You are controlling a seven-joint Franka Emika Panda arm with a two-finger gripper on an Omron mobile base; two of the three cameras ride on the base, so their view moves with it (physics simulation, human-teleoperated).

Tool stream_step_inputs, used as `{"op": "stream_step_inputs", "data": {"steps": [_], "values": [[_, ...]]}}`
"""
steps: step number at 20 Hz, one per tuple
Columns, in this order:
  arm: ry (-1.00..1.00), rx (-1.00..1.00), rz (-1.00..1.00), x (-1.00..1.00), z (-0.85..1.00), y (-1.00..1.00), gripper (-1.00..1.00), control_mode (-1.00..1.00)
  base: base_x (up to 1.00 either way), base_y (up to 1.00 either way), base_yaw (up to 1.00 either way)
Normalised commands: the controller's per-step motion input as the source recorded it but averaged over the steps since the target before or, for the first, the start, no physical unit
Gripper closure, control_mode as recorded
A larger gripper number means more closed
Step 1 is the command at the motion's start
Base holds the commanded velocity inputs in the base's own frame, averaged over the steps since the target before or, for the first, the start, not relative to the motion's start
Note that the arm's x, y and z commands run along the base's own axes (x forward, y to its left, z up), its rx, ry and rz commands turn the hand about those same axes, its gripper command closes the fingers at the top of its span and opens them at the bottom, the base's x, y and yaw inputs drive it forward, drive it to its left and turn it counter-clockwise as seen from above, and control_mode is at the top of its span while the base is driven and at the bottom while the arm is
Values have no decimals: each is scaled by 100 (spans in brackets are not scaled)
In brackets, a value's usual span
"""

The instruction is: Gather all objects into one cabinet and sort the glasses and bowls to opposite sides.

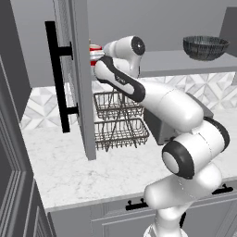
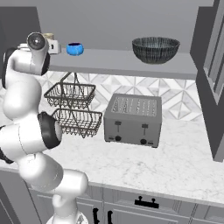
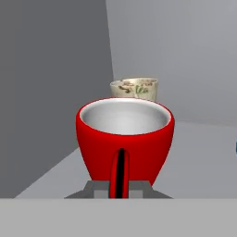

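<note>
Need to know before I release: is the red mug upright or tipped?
Upright. In the hand view the red mug shows its rim level, mouth up, handle vertical between the claw tips, with the cream cup behind it.

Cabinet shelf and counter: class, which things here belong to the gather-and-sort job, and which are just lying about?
Part of the job:
red mug, handle in the claw
cream cup behind it
blue cup
dark grey bowl
cabinet shelf

Just lying about:
toaster
wire baskets
</note>
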Motion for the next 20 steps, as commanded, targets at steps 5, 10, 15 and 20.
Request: {"op": "stream_step_inputs", "data": {"steps": [5, 10, 15, 20], "values": [[0, 0, 0, 18, -2, 16, 100, -100, 0, 0, 0], [0, 0, 0, 20, 0, 23, 100, -100, 0, 0, 0], [0, 0, 0, 16, -1, 11, 100, -100, 0, 0, 0], [0, 0, 0, 12, -2, 0, 100, -100, 0, 0, 0]]}}
